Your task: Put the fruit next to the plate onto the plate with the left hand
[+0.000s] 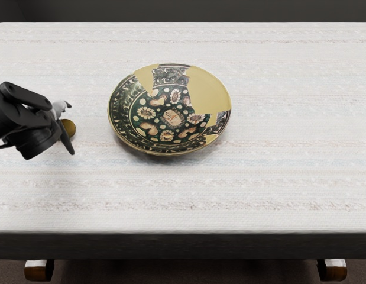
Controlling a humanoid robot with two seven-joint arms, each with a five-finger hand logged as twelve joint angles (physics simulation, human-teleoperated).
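Left hand [33,125]: black, middle left of frame, close against a small brown fruit [68,126] and half hiding it; whether it grips cannot be told. Fruit: on the table [259,177], left of the patterned plate [169,109], apart from it.

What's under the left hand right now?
Part of a brownish fruit shows beside the left hand; the rest is covered, so any grip is unseen.

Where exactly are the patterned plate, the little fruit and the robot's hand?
Round green-and-gold patterned plate [211,94]: head view, gold patch near rim.
Small golden-brown fruit [69,126]: head view, its exposed right edge.
Black left hand [38,125]: head view, its middle.
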